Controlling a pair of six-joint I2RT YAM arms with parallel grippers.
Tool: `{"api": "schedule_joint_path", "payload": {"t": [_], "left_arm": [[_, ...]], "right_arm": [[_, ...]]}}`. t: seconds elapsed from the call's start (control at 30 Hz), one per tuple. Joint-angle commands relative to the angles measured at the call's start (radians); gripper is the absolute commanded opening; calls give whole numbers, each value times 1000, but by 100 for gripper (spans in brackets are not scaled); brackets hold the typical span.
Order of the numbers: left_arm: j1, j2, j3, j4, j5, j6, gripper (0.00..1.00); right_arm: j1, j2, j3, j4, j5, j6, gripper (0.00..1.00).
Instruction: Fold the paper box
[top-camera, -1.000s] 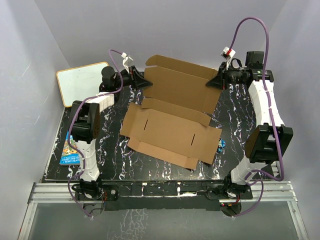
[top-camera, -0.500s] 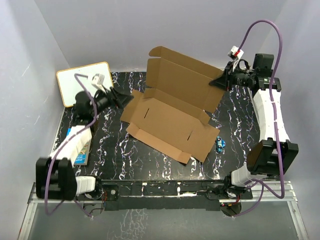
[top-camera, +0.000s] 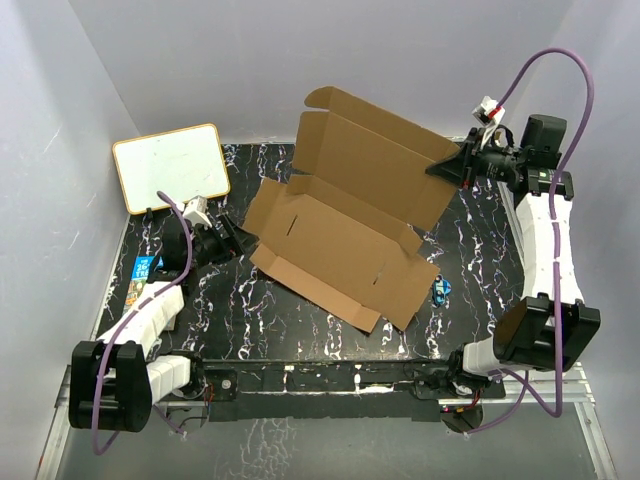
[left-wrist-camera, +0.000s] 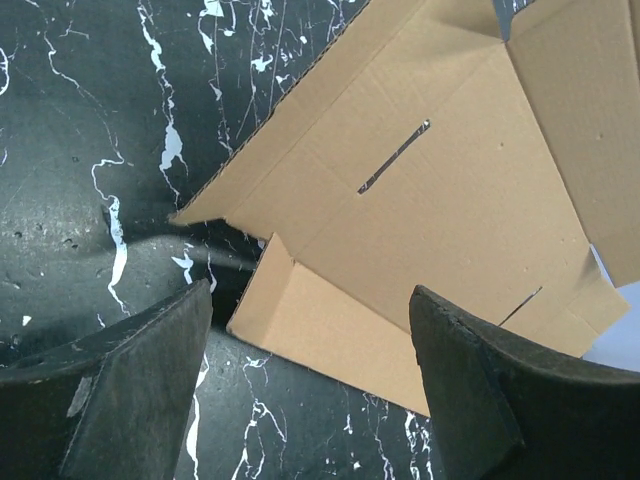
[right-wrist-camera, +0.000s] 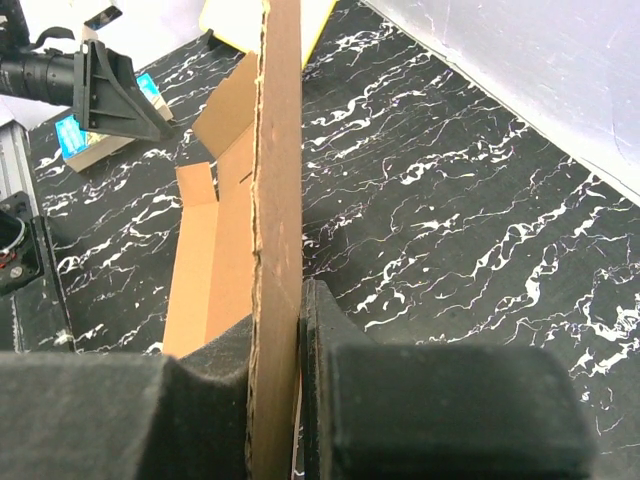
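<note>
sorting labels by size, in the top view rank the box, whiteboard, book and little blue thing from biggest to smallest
1. box
2. whiteboard
3. book, partly hidden, so its full size is unsure
4. blue thing

A table (top-camera: 250, 320) topped in black marble pattern with white veins fills the floor of a small booth, closed in by plain, pale lavender-grey walls – a back wall (top-camera: 300, 50), a left wall (top-camera: 50, 150) and a right wall (top-camera: 620, 300). Along the table's near edge runs a ribbed aluminium rail (top-camera: 560, 390), with a dull grey panel (top-camera: 320, 445) below it. The light is soft and even – shadows on the table are faint.
</note>
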Motion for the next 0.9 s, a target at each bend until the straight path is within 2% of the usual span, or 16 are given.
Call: {"api": "schedule_joint_path", "payload": {"t": [0.0, 0.1, 0.23, 0.33, 0.4, 0.63, 0.77, 0.87], "left_arm": [[4, 2, 58, -71, -37, -22, 78], [4, 25, 39, -91, -45, -41, 75], [4, 46, -55, -1, 0, -106, 55], [4, 56, -113, 88, -23, -155, 35], [4, 82, -142, 146, -30, -179, 29], [4, 226, -162, 339, 32, -215, 25], [4, 283, -159, 448, 62, -221, 26], [6, 283, -150, 470, 61, -202, 26]], "right_arm": [[-26, -46, 4, 104, -66, 39, 8], [-34, -44, 5, 111, -70, 50, 8], [-38, -44, -5, 119, -73, 57, 8], [-41, -48, -13, 132, -75, 68, 8], [-41, -45, -10, 133, -78, 72, 8], [-41, -21, 35, 184, -128, 161, 8], [-41, -16, 86, 285, -152, 280, 8], [-41, -21, 120, 361, -168, 379, 8]]}}
